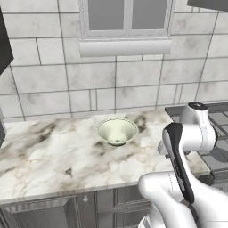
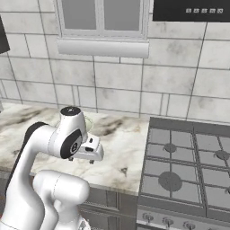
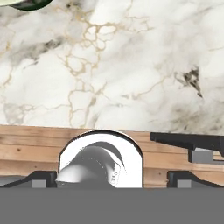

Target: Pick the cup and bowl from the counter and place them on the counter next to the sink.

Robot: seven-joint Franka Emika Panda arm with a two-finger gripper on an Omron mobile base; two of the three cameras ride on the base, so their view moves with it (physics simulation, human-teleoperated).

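The bowl sits upright on the white marble counter, close to the tiled back wall beneath the window, while the robot's hand hangs over the counter's front part, nearer the gas stove than the bowl is. From the hand, the bowl lies ahead toward the wall and off to the arm's left; in the hand view only a sliver of its pale rim shows at the top left corner, well apart from the gripper, whose dark fingertips rise at the bottom edge. Being round, the bowl offers no long axis to line up with; a grasp would most likely take the rim, so the hand has to travel forward and leftward before coming down. The fingertips stand wide apart at either side of the hand view with nothing between them, so the gripper looks open and empty. The left base view gives the bowl whole, its deep tapered inside apparently bare. The right base view hides most of it behind the arm's upper joint but shows the stove's burners and the hand from the side. The hand view adds the wooden floor below the counter edge. I cannot make out the cup or the sink here
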